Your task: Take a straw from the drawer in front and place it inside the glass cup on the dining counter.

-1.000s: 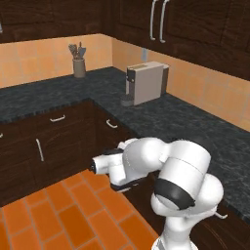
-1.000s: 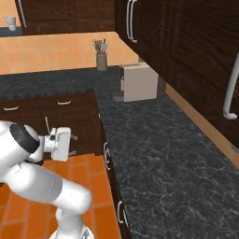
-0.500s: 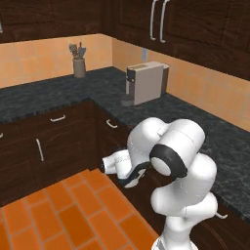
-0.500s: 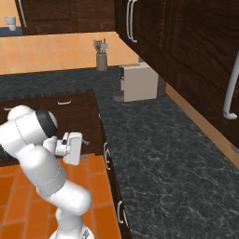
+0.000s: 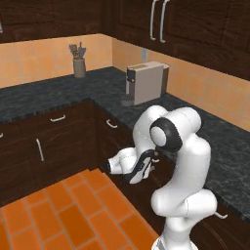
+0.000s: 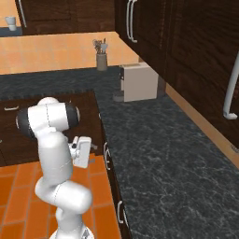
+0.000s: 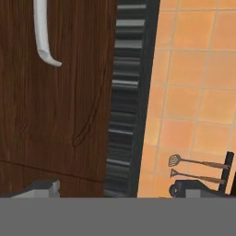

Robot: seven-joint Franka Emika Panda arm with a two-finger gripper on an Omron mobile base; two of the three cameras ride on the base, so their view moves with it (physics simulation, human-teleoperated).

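Observation:
My gripper hangs low over the orange floor, just off the dark cabinet fronts in the corner, also seen as gripper. In the hand view its two tips stand far apart at the bottom, gripper open with nothing between them. That view is rolled on its side. A dark brown drawer front with a curved silver handle lies ahead, shut. The straw is hidden. The glass cup and the dining counter are in view at the top left of the right base view.
The black speckled counter runs round the corner, carrying a utensil holder and a beige coffee machine. More shut dark fronts with silver handles line the base cabinets. Upper cabinets hang overhead. Orange tiled floor lies open to the left.
The arm has folded up more upright, and the hand has shifted right, closer to the cabinet fronts, and a little lower. The fingers have stayed wide apart.

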